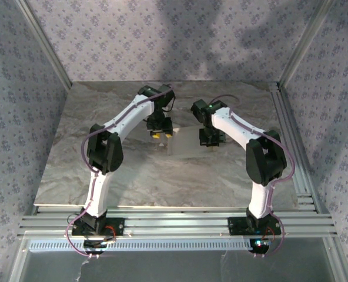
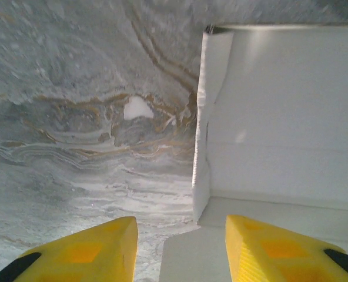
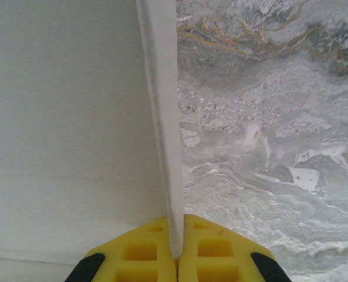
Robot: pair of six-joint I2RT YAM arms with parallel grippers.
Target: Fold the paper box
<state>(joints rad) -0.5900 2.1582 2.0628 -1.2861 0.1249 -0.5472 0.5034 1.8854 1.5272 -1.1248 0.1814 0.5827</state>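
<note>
The white paper box lies half folded on the marble table between the two arms. My left gripper hovers at its left end, open, with yellow fingers apart. A flat tab of the box lies below the gap, untouched, and an upright side flap stands just ahead. My right gripper sits at the box's right end, shut on a thin raised side wall pinched between its yellow fingertips. The box's flat panel spreads to the left of that wall.
The marble tabletop extends in front of and behind the box. Patterned walls enclose the back and sides, and aluminium rails run along the near edge by the arm bases.
</note>
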